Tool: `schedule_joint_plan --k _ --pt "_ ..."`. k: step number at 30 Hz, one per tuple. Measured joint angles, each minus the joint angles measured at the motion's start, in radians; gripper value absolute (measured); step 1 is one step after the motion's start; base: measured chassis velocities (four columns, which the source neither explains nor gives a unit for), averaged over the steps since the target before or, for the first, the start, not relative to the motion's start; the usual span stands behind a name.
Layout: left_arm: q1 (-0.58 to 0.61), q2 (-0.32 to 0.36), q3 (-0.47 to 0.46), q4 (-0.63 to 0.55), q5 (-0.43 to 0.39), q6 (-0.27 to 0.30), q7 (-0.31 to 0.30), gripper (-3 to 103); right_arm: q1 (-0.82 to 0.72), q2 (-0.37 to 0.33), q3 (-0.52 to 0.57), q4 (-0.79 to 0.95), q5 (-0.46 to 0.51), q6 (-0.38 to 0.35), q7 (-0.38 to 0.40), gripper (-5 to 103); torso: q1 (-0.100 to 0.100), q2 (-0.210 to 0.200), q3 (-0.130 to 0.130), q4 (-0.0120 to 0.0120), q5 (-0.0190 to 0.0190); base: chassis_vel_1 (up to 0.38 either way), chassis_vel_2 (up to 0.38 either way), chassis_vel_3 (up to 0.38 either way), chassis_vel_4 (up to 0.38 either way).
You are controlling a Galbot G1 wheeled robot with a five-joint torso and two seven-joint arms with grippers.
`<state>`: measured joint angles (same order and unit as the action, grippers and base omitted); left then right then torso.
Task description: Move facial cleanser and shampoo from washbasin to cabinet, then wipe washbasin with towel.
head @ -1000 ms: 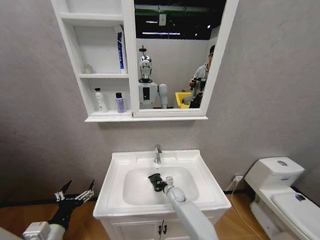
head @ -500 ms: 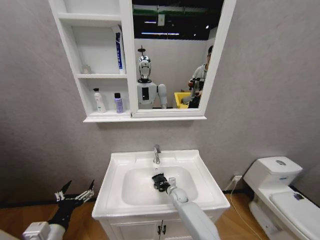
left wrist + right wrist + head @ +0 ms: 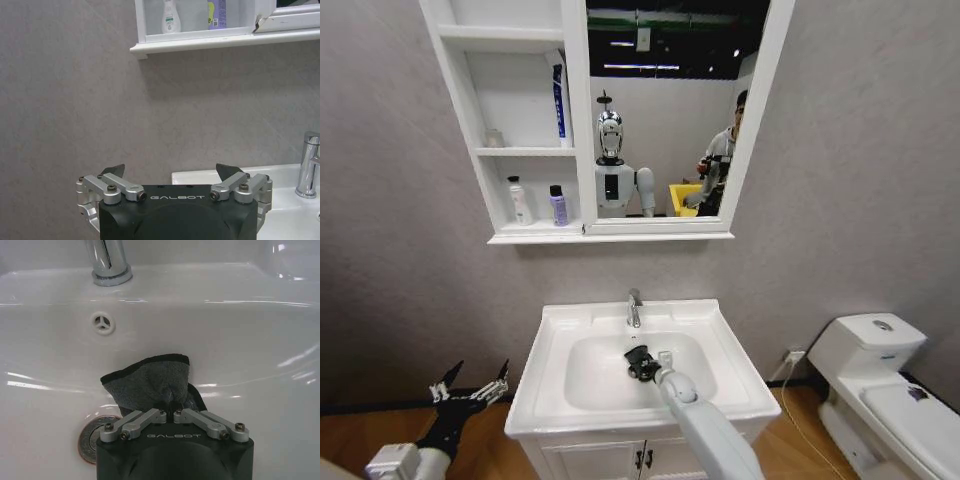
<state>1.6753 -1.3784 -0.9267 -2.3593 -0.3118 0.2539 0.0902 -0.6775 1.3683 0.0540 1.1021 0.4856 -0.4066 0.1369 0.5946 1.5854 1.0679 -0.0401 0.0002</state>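
Note:
The white washbasin (image 3: 735,385) sits below the wall cabinet (image 3: 470,120). My right gripper (image 3: 642,364) is down in the bowl, shut on the dark grey towel (image 3: 150,382), which is pressed against the bowl wall just past the drain (image 3: 90,440). The chrome tap (image 3: 107,260) rises behind it. A white bottle (image 3: 521,201) and a purple bottle (image 3: 559,206) stand on the cabinet's lowest shelf, and a blue-and-white tube (image 3: 560,100) stands one shelf up. I cannot tell which is the facial cleanser or the shampoo. My left gripper (image 3: 470,389) hangs open, low and left of the basin.
A white toilet (image 3: 880,380) stands to the right of the vanity (image 3: 640,460). The grey wall runs behind everything. A small clear object (image 3: 496,138) sits on the middle shelf. The left wrist view catches the basin corner (image 3: 200,177) and the tap (image 3: 310,165).
My right gripper has slid the towel a little to the right inside the bowl. The head camera shifted slightly. The left arm has stayed put.

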Motion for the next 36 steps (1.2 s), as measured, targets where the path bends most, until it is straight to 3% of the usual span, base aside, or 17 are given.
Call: schedule_joint_plan --k 14,19,20,24,31,33,34,36 --pt "0.000 0.000 0.000 0.000 0.000 0.000 0.000 100 0.019 0.132 -0.115 0.006 0.145 -0.046 0.060 2 0.000 0.000 0.000 0.0007 -0.0001 0.000 0.000 0.000 0.000" --pt "0.000 0.000 0.000 0.000 0.000 0.000 0.000 100 0.017 0.067 -0.116 0.047 0.184 -0.075 0.105 2 0.000 0.000 0.000 0.0004 -0.0002 0.000 0.000 0.000 0.000" --pt "0.000 0.000 0.000 0.000 0.000 0.000 0.000 100 0.008 0.027 -0.103 0.057 0.177 -0.079 0.108 2 0.000 0.000 0.000 -0.0005 -0.0002 0.000 0.000 0.000 0.000" --pt "0.000 0.000 0.000 0.000 0.000 0.000 0.000 100 -0.004 -0.022 -0.071 0.065 0.137 -0.080 0.101 2 0.000 0.000 0.000 -0.0006 -0.0002 0.000 0.000 0.000 0.000" --pt "0.000 0.000 0.000 0.000 0.000 0.000 0.000 100 -0.002 -0.003 -0.074 0.054 0.121 -0.077 0.088 2 0.000 0.000 0.000 -0.0002 -0.0004 0.000 0.000 0.000 0.000" --pt "0.000 0.000 0.000 0.000 0.000 0.000 0.000 100 -0.003 0.038 -0.096 0.066 0.224 -0.081 0.090 2 0.000 0.000 0.000 0.0002 -0.0002 0.000 0.000 0.000 0.000" --pt "0.000 0.000 0.000 0.000 0.000 0.000 0.000 100 -0.003 0.038 -0.096 0.066 0.224 -0.081 0.090 2 0.000 0.000 0.000 0.0002 -0.0002 0.000 0.000 0.000 0.000" --pt "0.000 0.000 0.000 0.000 0.000 0.000 0.000 100 -0.012 0.078 -0.095 0.086 0.345 -0.094 0.115 2 0.000 0.000 0.000 0.0011 0.0000 0.000 0.000 0.000 0.000"
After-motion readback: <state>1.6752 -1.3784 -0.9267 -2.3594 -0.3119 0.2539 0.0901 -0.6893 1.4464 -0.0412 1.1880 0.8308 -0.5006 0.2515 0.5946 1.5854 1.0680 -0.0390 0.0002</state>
